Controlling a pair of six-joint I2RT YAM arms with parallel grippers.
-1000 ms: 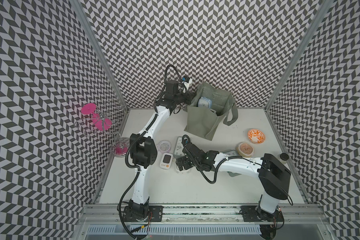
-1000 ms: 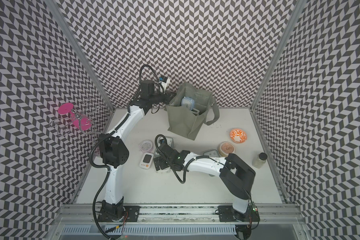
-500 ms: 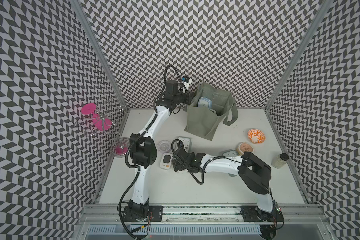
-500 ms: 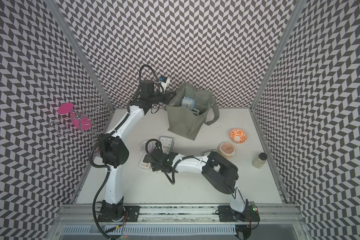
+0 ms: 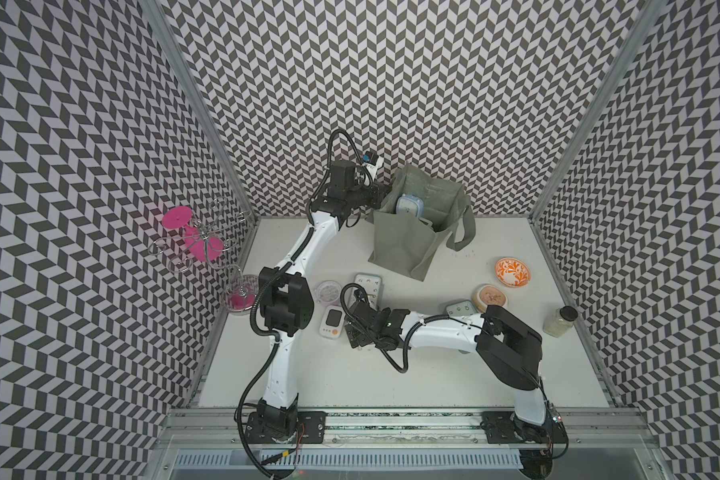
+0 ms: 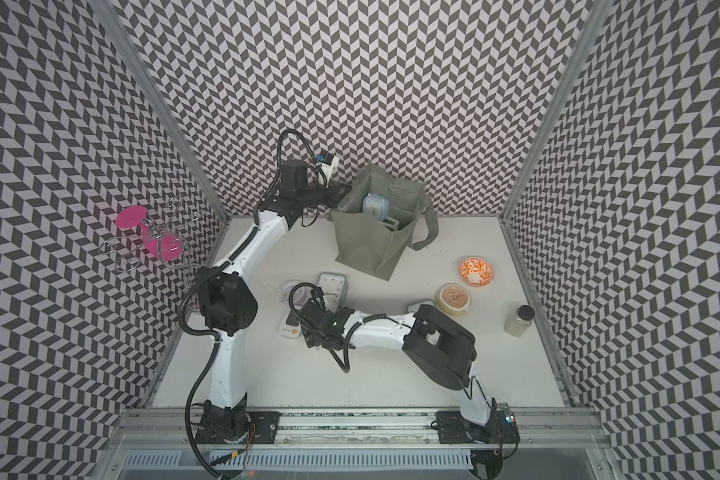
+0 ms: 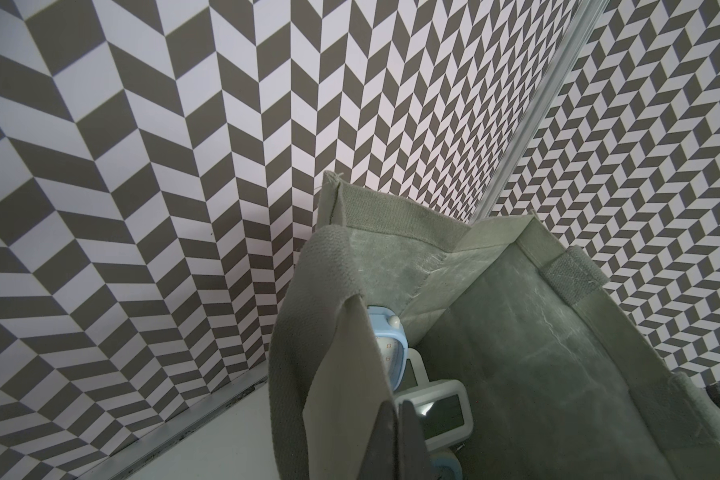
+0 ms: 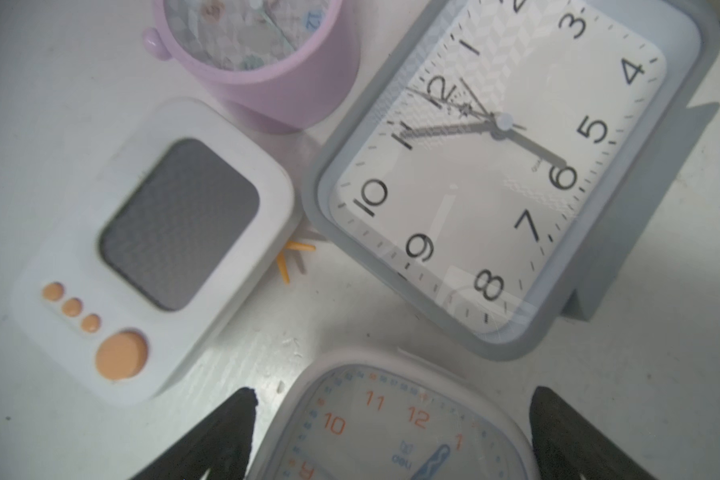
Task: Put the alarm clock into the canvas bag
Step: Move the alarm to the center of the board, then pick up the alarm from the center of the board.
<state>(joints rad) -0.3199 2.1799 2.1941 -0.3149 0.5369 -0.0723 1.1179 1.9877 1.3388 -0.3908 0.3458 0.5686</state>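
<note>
Canvas bag (image 5: 408, 237): is standing open at the table's back with a blue clock (image 5: 408, 205) inside. The left gripper (image 7: 400, 436) is pinching its rim.

Right gripper (image 8: 393, 397): its fingers are spreading either side of the white alarm clock (image 8: 391, 432), which is lying well apart from the bag.

Crowding it: grey rectangular clock (image 8: 504, 166), white digital clock (image 8: 150, 249), lilac round clock (image 8: 267, 54).

Since a second ago the right gripper has shifted towards the digital clock, uncovering the grey one.

Spread jaws flanking white clock (image 8: 391, 428), grey clock (image 8: 504, 166) beyond
</note>
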